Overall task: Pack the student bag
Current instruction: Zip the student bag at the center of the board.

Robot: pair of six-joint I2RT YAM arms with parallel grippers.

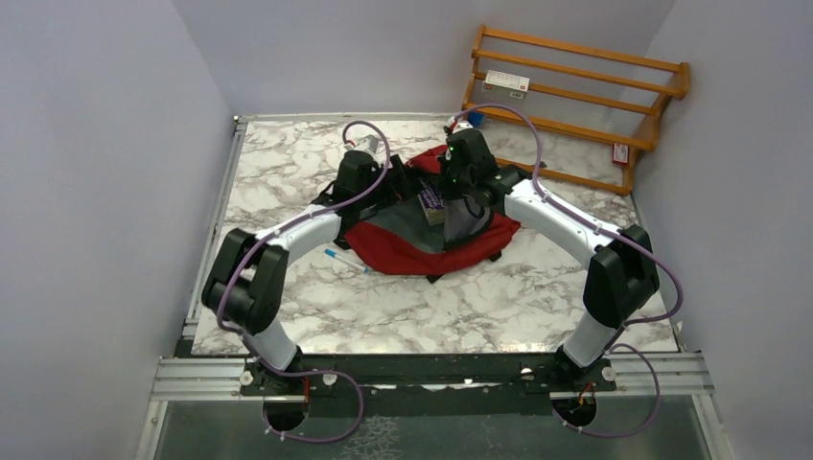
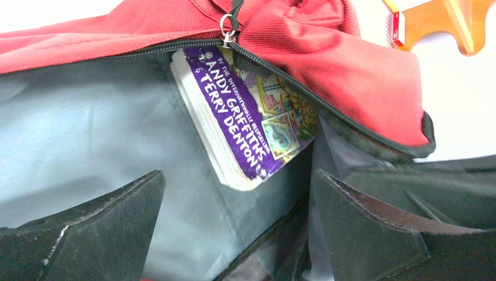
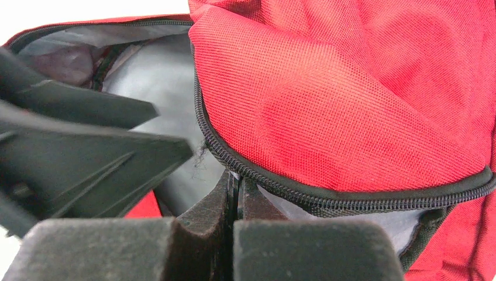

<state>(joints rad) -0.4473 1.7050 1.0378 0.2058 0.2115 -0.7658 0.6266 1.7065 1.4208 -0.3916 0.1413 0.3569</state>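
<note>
The student bag (image 1: 403, 247), dark red with grey lining, lies open mid-table. A purple-covered book (image 1: 431, 201) stands in its mouth; in the left wrist view the book (image 2: 245, 117) leans against the grey lining (image 2: 88, 129) under the zipper edge. My left gripper (image 2: 240, 216) is open and empty inside the opening, just below the book, and it also shows from above (image 1: 383, 195). My right gripper (image 3: 237, 187) is shut on the bag's zipper edge, holding the red flap (image 3: 351, 105) up. It also shows in the top view (image 1: 462, 192).
A blue-and-white pen (image 1: 343, 259) lies on the marble table left of the bag. A wooden rack (image 1: 575, 96) stands at the back right with a small box (image 1: 506, 83) on it. Walls close in on both sides.
</note>
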